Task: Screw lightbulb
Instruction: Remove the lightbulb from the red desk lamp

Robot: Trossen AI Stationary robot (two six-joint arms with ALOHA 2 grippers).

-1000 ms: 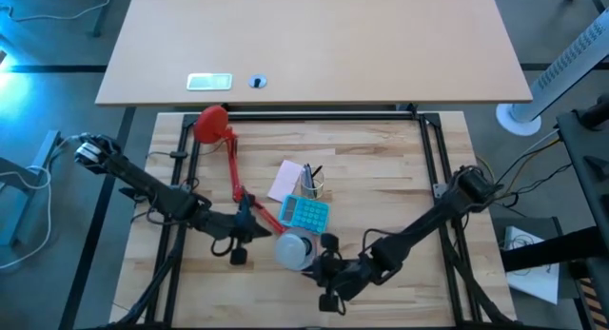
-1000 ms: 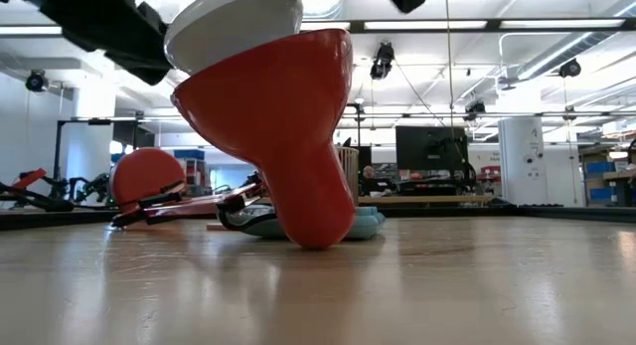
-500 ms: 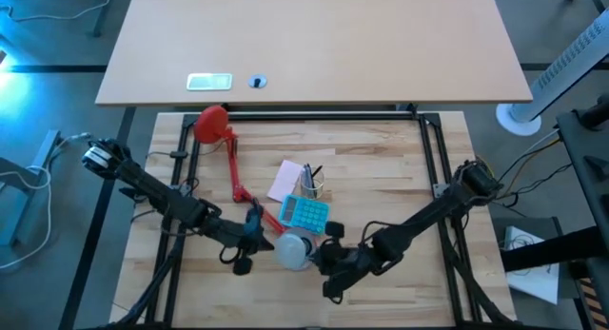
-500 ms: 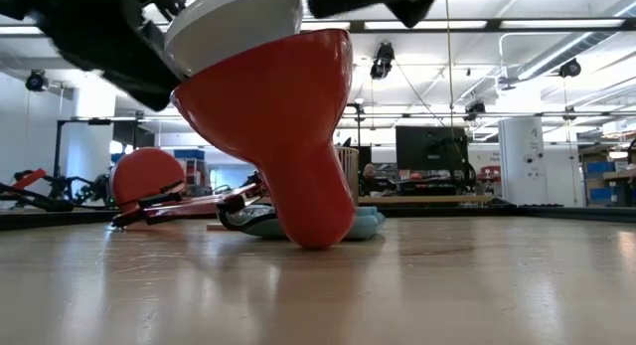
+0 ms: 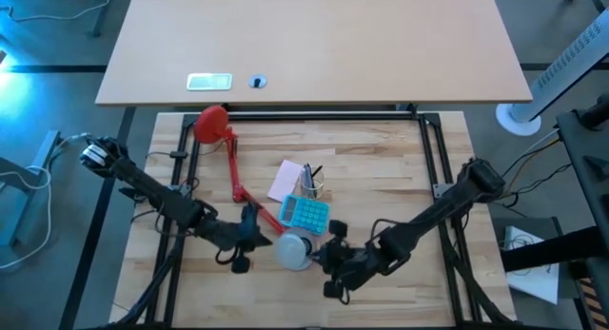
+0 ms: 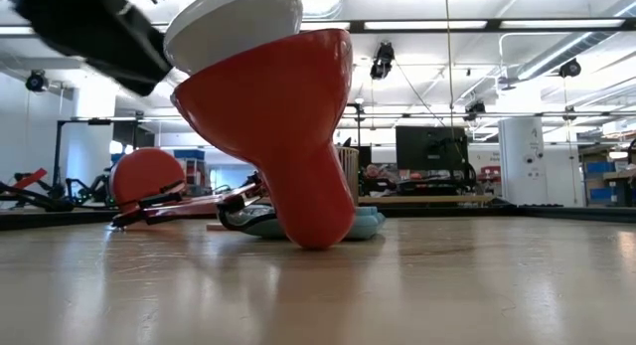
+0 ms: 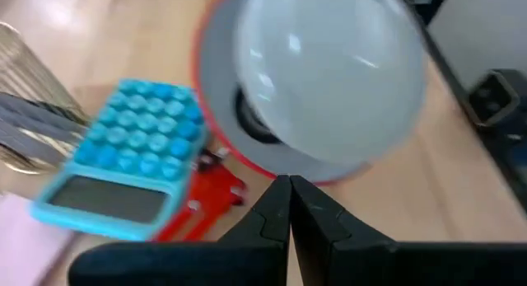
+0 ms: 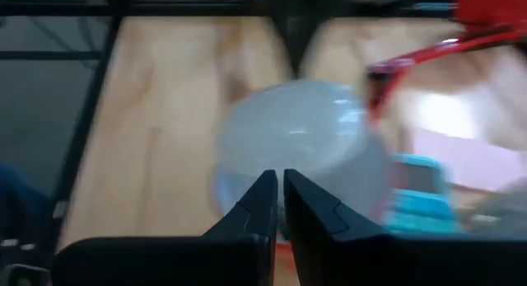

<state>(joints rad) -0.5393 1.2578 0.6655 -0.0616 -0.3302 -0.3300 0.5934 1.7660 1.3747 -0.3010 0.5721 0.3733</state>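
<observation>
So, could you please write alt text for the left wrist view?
A white lightbulb sits in a red-rimmed lamp shade, seen just past the left claw, whose dark fingers are shut. A blue calculator lies beside the shade on the wooden table.

On the desk (image 5: 400,168) we see a red lamp (image 5: 228,164) lying down, a blue calculator (image 5: 305,213), a pink notepad (image 5: 285,180) and a wire pen cup (image 5: 312,184).

I have both arms stretched low toward the table's near middle. My left gripper (image 5: 255,237) points right, its fingers (image 7: 276,208) pressed together with nothing between them. My right gripper (image 5: 324,259) faces it from the opposite side, its fingers (image 8: 262,199) nearly touching, empty too.
</observation>
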